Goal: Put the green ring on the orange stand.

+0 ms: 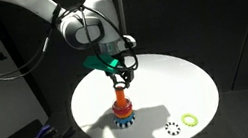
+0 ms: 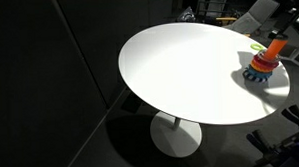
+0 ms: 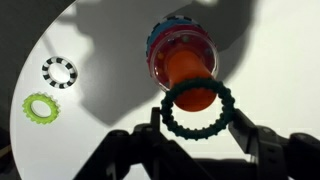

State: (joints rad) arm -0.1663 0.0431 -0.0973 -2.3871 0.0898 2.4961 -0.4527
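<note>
Gripper: the gripper [image 3: 198, 128] was partly closed, its two fingers [image 3: 250, 138] pressed against opposite outer edges of the green ring [image 3: 200, 133], which it held flat between them.
Green ring: it was off the table, in the gripper's hold. In the wrist view it lay over the tip of the peg, with orange showing through its hole. Whether it touched the peg could not be told.
Orange stand: the orange stand [image 1: 121, 106] stood upright on its blue toothed base on the table [image 1: 167, 82], directly under the gripper [image 1: 118, 77]. In an exterior view the orange stand [image 2: 265, 59] sat near the table's edge [image 2: 179, 72].
Arm: the arm [image 1: 81, 25] reached in from above and pointed the gripper straight down.
Other rings: a white ring [image 3: 59, 71] with dark dots and a yellow-green ring [image 3: 41, 107] lay flat on the table just beside each other, well apart from the stand. Both were also seen in an exterior view, white ring [image 1: 172, 126] and yellow-green ring [image 1: 189, 118], near the table's rim.
</note>
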